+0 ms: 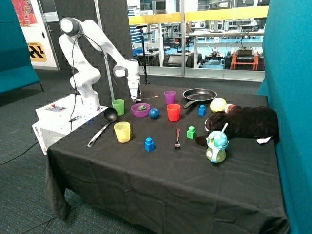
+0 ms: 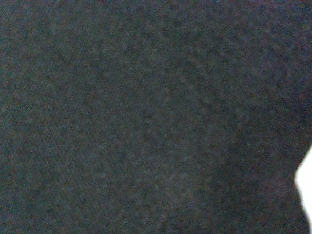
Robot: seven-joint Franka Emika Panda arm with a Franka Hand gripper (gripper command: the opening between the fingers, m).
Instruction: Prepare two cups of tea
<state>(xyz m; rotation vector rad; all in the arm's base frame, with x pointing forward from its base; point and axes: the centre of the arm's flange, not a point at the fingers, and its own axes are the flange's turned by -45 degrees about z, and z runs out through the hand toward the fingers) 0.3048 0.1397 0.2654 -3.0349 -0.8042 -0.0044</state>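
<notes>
Room: dark carpet, teal partitions at both sides, glass wall behind with a workshop beyond.
Table (image 1: pixel 161 185): covered by a black cloth that hangs over the front edge.
Arm (image 1: pixel 92 44): white Franka on a white base at the far corner of the table; elbow raised, forearm angled down, wrist vertical over the cloth.
Gripper (image 1: pixel 134 99): lowered to the cloth just behind the purple bowl (image 1: pixel 140 110); jaw state cannot be told from either view.
Plush toy (image 1: pixel 243 124): dark brown, lying beside the teal partition.
Frying pan (image 1: pixel 199 94): black, at the far edge.
Ladle (image 1: pixel 102 125): black bowl, metal handle, lying beside the yellow cup (image 1: pixel 122 131).
Cups: green cup (image 1: pixel 118 107) next to the purple bowl; red cup (image 1: pixel 173 112) in the middle; purple cup (image 1: pixel 169 97) behind it.
Small items: blue ball (image 1: pixel 154 113), fork (image 1: pixel 177 139), blue brick (image 1: pixel 149 144), green brick (image 1: pixel 191 132).
Tea (image 2: pixel 305 187): possibly the white patch at the edge of the wrist view, lying on the cloth; no packet is discernible in the outside view.
</notes>
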